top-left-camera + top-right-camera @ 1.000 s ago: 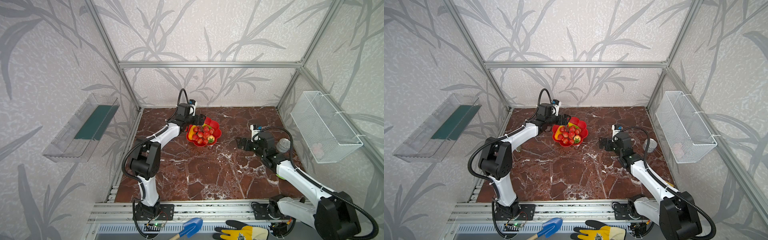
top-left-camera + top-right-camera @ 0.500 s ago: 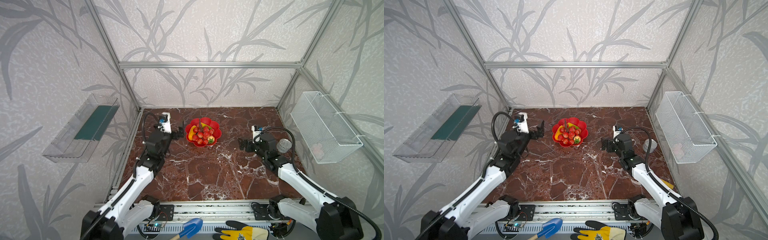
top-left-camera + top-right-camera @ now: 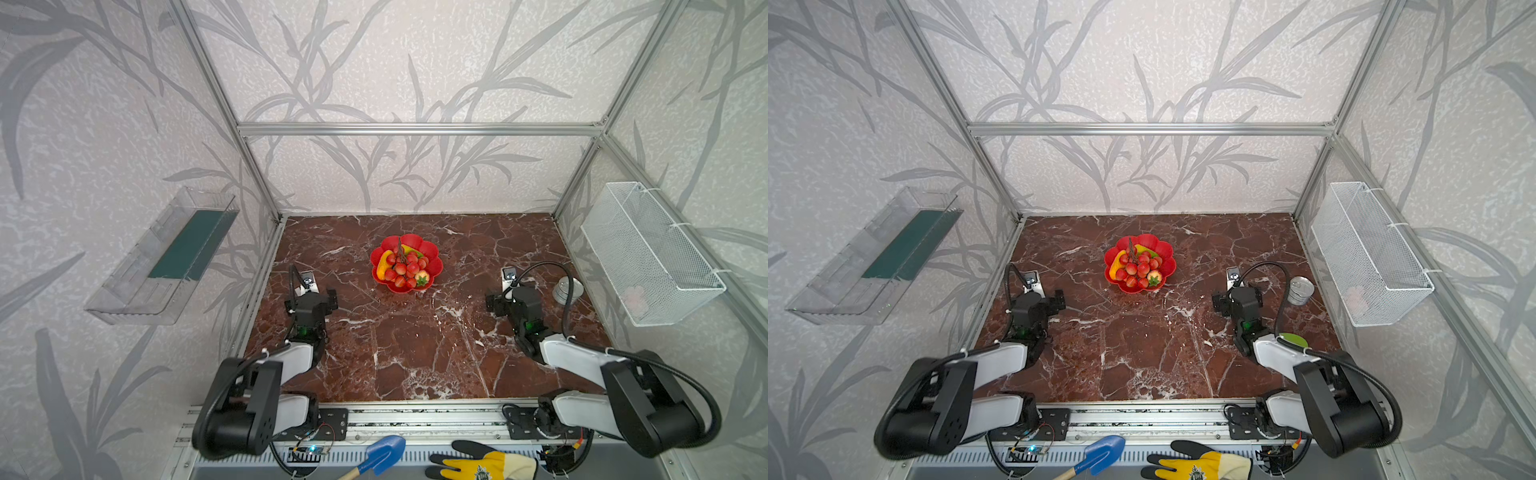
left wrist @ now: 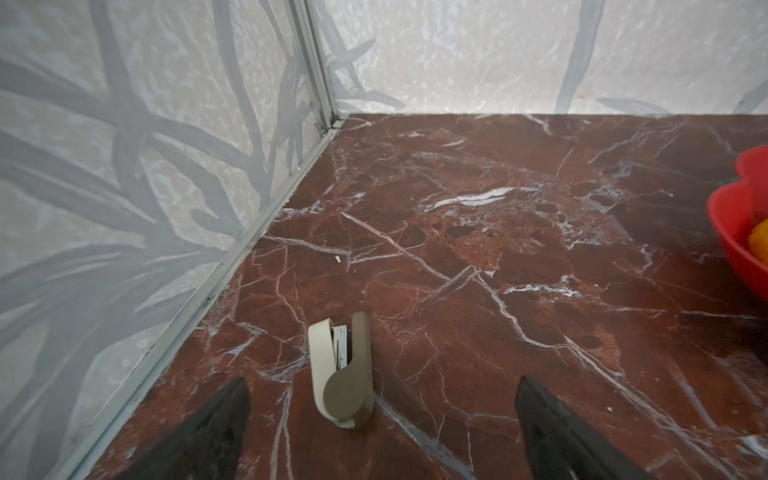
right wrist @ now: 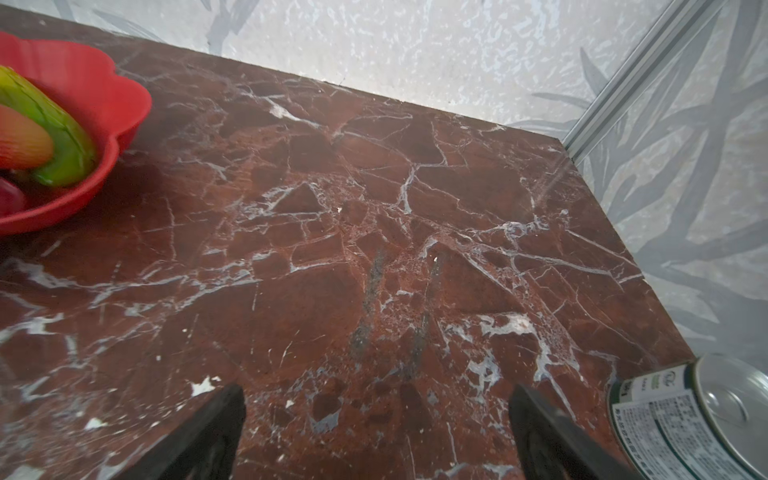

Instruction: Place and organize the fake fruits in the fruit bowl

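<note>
The red flower-shaped fruit bowl [image 3: 434,254] [image 3: 1166,250] stands on the marble toward the back centre. The fake fruits lie in it: a bunch of red berries [image 3: 404,268], a yellow-orange oblong [image 3: 381,260], a green-yellow oblong [image 5: 62,137] and a strawberry [image 3: 422,277]. My left gripper [image 3: 311,300] [image 4: 382,397] is open and holds nothing, well to the front left of the bowl. My right gripper [image 3: 515,300] [image 5: 378,399] is open and holds nothing, to the bowl's front right. Each wrist view catches only an edge of the bowl [image 4: 735,224] [image 5: 104,83].
A beige stapler [image 4: 340,370] lies on the marble between my left fingers, near the left wall. A tin can [image 3: 564,289] [image 5: 685,415] stands beside my right gripper. A wire basket [image 3: 648,253] hangs on the right wall, a clear tray [image 3: 166,257] on the left.
My left arm has drawn back from the bowl's rim to the front left of the table. The right arm has shifted back slightly. Both grippers stayed open.
</note>
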Controlling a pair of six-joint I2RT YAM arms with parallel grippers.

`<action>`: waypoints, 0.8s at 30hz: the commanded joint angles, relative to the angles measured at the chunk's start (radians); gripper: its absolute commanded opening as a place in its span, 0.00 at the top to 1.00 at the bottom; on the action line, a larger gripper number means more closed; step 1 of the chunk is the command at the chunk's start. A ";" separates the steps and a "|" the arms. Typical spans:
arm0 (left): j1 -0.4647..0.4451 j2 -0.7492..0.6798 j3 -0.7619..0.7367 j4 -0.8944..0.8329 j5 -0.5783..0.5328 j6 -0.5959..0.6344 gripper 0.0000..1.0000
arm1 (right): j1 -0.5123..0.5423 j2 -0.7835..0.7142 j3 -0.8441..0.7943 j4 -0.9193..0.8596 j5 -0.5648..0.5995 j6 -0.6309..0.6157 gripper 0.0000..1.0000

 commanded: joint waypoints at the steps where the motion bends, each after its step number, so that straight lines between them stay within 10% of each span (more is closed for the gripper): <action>1: 0.013 0.156 0.026 0.288 0.065 0.030 0.00 | -0.006 0.078 -0.002 0.272 0.019 -0.097 0.01; 7: 0.066 0.188 0.099 0.158 0.047 -0.049 0.00 | -0.123 0.258 -0.034 0.505 -0.123 -0.022 0.01; 10: 0.068 0.182 0.098 0.155 0.038 -0.056 0.00 | -0.124 0.215 0.034 0.298 -0.167 -0.026 0.01; 24: 0.060 0.186 0.109 0.140 0.040 -0.040 0.00 | -0.128 0.242 0.021 0.365 -0.144 -0.020 0.01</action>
